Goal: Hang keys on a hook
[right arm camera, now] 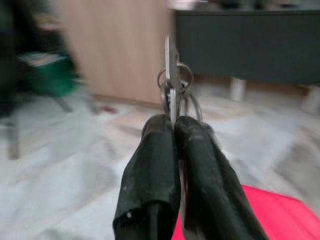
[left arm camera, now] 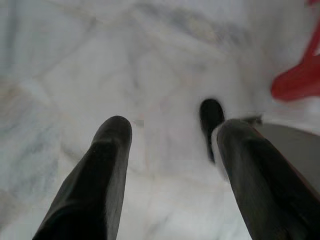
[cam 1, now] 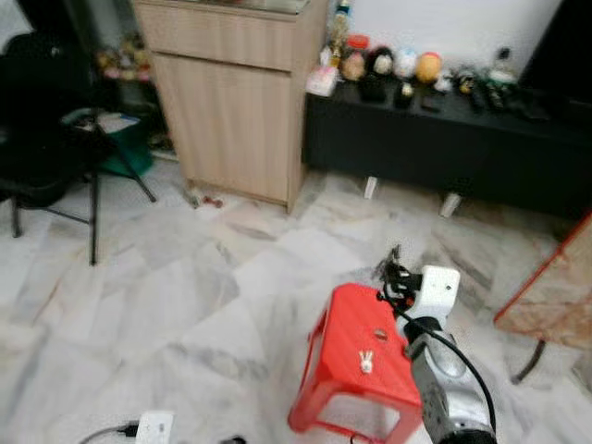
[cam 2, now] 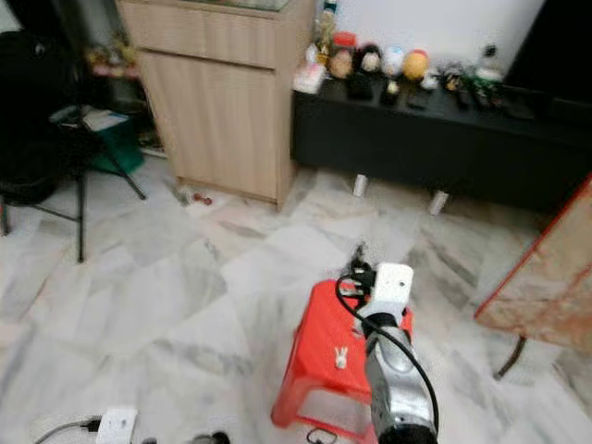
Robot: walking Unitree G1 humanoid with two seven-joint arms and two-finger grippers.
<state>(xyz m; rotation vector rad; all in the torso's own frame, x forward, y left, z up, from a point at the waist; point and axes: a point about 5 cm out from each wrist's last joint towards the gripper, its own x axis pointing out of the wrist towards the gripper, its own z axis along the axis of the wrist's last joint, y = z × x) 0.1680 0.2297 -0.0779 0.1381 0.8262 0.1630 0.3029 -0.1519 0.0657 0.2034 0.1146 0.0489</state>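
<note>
Right gripper (right arm camera: 174, 125): your fingers are pressed together, pinching the keys (right arm camera: 173, 82), which stick up past the fingertips on their rings.
Keys' place: you hold them in the air above the far edge of the red stool (cam 1: 356, 356), facing the wooden cabinet (cam 1: 231, 92) and the black low cabinet (cam 1: 435, 143).
Left gripper (left arm camera: 170, 145): your fingers are spread, with nothing between them, pointing down at the marble floor (cam 1: 185, 287) beside the stool.
On the stool: a small pale object (cam 1: 366, 363) lies on the seat; you cannot tell what it is.
Surroundings: figurines (cam 1: 388, 65) line the top of the black low cabinet; a black chair (cam 1: 46, 148) stands to your left.
</note>
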